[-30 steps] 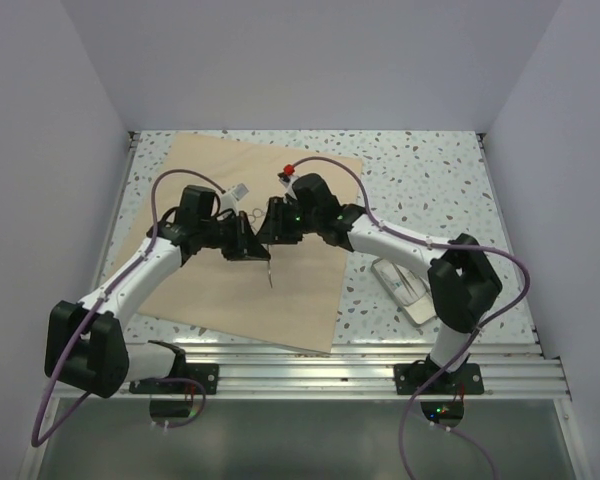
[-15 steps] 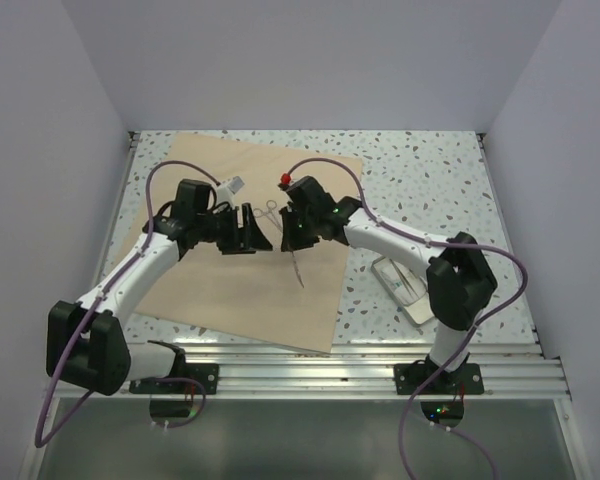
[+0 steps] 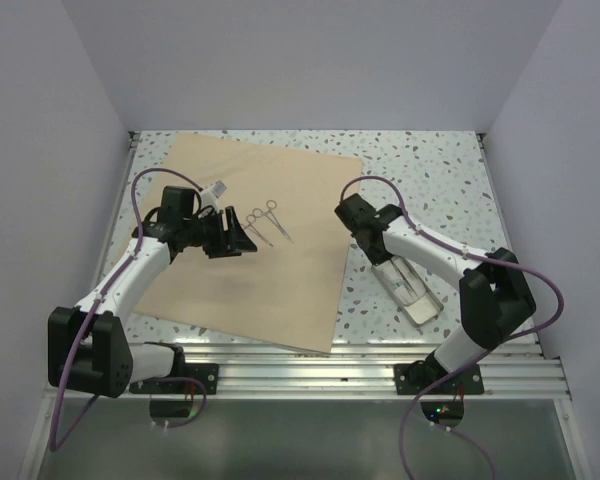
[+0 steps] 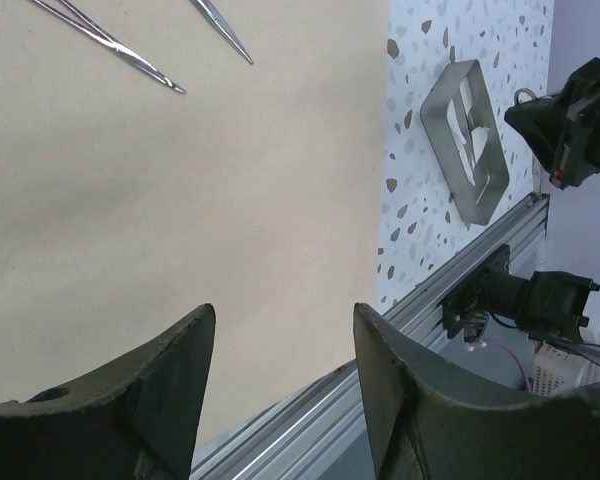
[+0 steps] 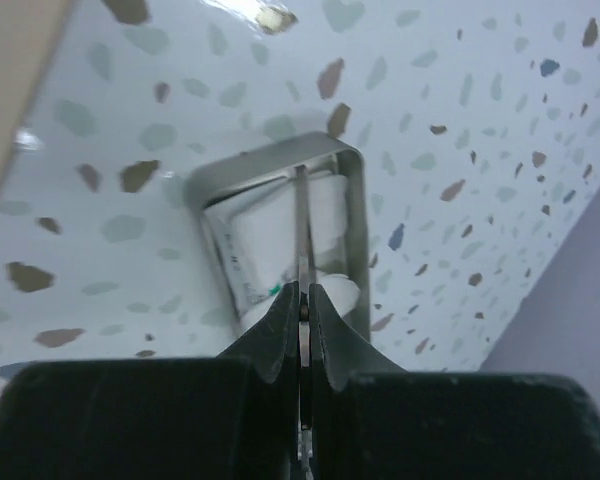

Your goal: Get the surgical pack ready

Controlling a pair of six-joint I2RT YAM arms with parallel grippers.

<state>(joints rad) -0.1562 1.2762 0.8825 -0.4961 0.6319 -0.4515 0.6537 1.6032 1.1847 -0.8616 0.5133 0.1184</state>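
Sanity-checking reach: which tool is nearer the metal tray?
Right. The right tool, shut on a thin instrument, hovers by the tray's far end; the left tool sits open over the wrap.

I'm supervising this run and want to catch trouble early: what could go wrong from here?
The right gripper pinches a thin metal instrument at its fingertips above the metal tray; it may swivel or slip out.
The open left gripper hovers over the tan wrap near two instruments; a sweep could scatter them or wrinkle the sheet.
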